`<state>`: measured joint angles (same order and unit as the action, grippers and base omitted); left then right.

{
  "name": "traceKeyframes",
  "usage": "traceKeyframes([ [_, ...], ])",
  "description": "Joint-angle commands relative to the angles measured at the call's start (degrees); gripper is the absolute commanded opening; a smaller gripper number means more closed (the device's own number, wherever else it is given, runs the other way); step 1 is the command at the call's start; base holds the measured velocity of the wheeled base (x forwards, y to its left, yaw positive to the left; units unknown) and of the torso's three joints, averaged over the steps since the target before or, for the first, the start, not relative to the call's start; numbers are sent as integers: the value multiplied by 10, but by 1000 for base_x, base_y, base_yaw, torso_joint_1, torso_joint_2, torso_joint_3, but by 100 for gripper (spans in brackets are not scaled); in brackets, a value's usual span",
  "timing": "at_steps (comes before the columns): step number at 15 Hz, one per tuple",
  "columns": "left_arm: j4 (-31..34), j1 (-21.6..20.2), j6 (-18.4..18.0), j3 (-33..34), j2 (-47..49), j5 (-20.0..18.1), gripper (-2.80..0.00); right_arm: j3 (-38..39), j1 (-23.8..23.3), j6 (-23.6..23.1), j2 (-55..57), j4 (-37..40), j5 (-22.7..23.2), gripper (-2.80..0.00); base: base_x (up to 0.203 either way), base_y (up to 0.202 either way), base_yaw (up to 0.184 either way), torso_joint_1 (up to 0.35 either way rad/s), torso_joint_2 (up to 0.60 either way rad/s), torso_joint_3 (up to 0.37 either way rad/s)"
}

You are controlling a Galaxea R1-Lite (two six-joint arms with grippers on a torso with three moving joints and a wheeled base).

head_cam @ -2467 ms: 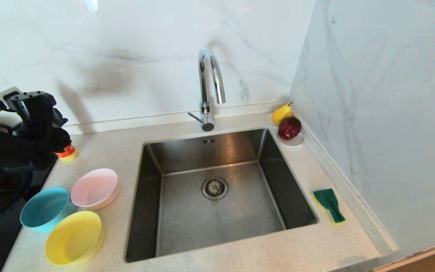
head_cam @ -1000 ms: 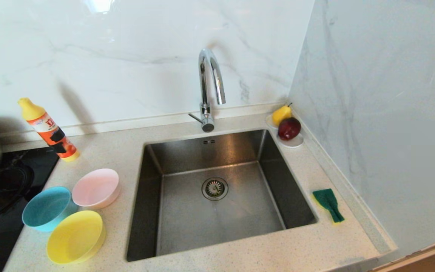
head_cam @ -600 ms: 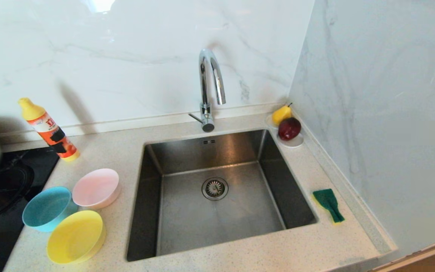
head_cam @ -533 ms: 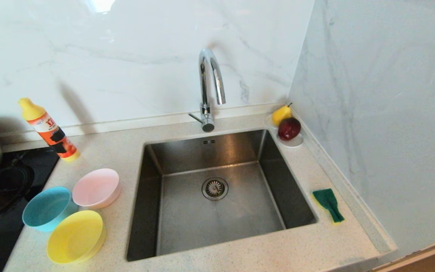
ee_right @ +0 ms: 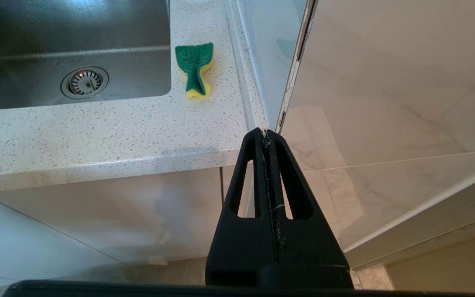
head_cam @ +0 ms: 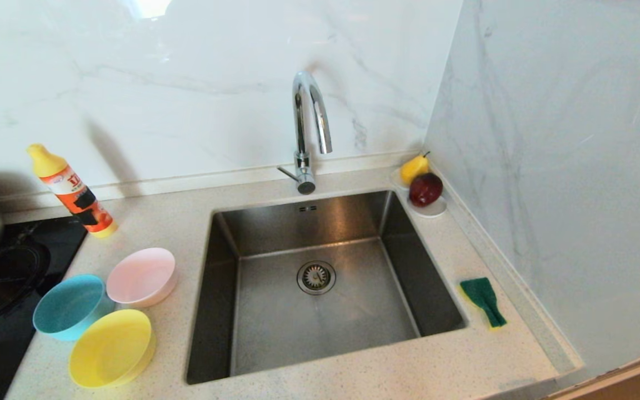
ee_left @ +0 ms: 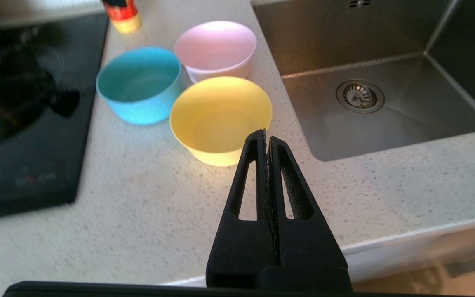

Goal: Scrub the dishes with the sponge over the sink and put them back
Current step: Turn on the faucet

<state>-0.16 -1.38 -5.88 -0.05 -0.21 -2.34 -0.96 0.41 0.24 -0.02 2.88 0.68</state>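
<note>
Three small round plastic bowls sit clustered on the speckled white counter (head_cam: 148, 228) left of the sink: light blue bowl (head_cam: 68, 306) nearest the black cooktop (head_cam: 3, 289), pale pink bowl (head_cam: 141, 276) just behind and beside it, yellow bowl (head_cam: 111, 348) nearest the counter's front edge — all upright, rims close or touching. Behind them an orange detergent bottle with a yellow cap (head_cam: 71, 190) stands near the wall. Left gripper (ee_left: 266, 136) hangs over the front of the counter just short of the yellow bowl, fingers pressed together, holding nothing. Square brushed-steel sink (head_cam: 320, 289) sits in the middle, chrome gooseneck faucet (head_cam: 309, 130) behind it. Right of the sink, the yellow-and-green sponge (head_cam: 484, 300) lies on the counter, pinched into a fold. Right gripper (ee_right: 267, 135) — parked below the counter's front edge near the side wall, fingers pressed together, empty.
</note>
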Motion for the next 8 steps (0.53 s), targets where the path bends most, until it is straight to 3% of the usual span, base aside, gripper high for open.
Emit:
traceKeyframes([
  [1, -3, 0, -1, 7, 3, -2, -280, 0, 0, 0, -1, 0, 0, -280, 0, 0, 0, 0, 0, 0],
  [5, -18, 0, 13, 8, 3, 14, -280, 0, 0, 0, -1, 0, 0, -280, 0, 0, 0, 0, 0, 0],
  [8, -21, 0, 21, -75, 4, 11, -280, 0, 0, 0, -1, 0, 0, -280, 0, 0, 0, 0, 0, 0],
])
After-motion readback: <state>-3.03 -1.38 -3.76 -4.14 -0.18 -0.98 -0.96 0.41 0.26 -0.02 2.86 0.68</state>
